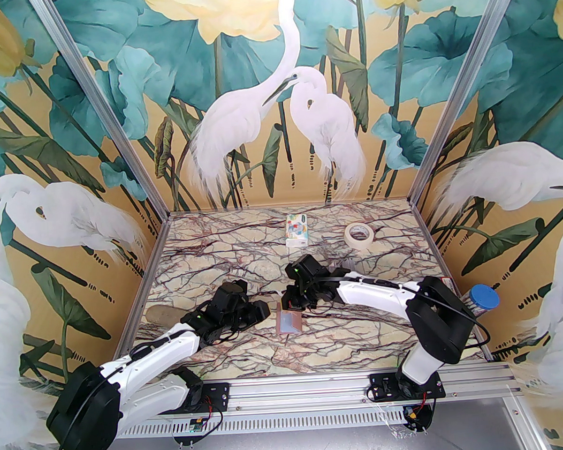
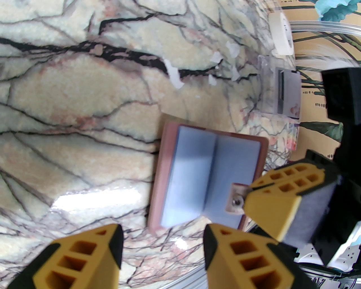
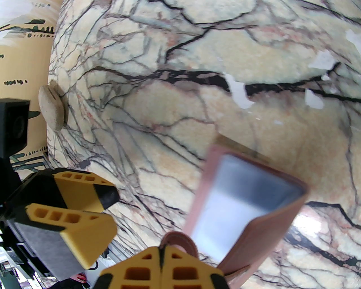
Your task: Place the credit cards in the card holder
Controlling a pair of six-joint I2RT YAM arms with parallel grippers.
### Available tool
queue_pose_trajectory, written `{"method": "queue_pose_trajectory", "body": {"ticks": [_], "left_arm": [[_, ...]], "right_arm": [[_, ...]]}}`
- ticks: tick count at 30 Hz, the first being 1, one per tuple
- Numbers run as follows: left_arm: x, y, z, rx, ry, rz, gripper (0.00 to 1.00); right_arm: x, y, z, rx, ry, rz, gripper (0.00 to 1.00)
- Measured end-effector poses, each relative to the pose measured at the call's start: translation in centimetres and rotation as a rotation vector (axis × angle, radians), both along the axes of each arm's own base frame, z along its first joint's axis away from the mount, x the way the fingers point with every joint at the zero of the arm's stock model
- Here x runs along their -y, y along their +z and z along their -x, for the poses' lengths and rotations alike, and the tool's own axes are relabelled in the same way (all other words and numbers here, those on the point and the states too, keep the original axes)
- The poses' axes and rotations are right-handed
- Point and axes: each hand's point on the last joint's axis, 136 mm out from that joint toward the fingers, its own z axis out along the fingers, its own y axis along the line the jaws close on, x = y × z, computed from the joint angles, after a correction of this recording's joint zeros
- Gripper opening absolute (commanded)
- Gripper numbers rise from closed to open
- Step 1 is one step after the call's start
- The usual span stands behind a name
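Counted: one wallet (image 1: pixel 289 323), one tape roll (image 1: pixel 359 235), one tissue pack (image 1: pixel 296 229), one clear box (image 2: pixel 265 84) (one striped card (image 2: pixel 289 90) seen inside), one blue-capped jar (image 1: pixel 483 298), one beige disc (image 3: pixel 52 108).

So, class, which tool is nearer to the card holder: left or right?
Right. The right tool is shut on the card holder, pinching its snap tab, so it touches it. The left tool sits open just beside it, gripping nothing.

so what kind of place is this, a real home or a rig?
Likely a staged robot test cell, not a home: aluminium frame posts, printed heron mural walls, and a left arm and right arm bolted to a rail at the marble-print tabletop.
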Motion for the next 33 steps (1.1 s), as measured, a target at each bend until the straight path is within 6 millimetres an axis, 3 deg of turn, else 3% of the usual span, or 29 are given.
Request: {"method": "queue_pose_trajectory", "body": {"ticks": [9,16,23,33], "left_arm": [[-0.1,0.2,0.4,0.013,-0.008,0.013,0.51],[0.5,0.2,0.5,0.011,-0.036,0.034,0.37],[1.1,-0.6,0.4,-0.015,-0.049,0.044,0.33],[3.8,-0.2,0.0,-0.029,-0.130,0.103,0.29]], "right_arm": [[-0.5,1.7,-0.5,0.061,0.003,0.008,0.00],[-0.5,2.5,-0.7,0.095,-0.005,-0.023,0.00],[2.2,2.8,-0.5,0.151,-0.074,-0.003,0.00],[4.8,0.8,-0.8,0.121,-0.148,0.042,0.00]]}}
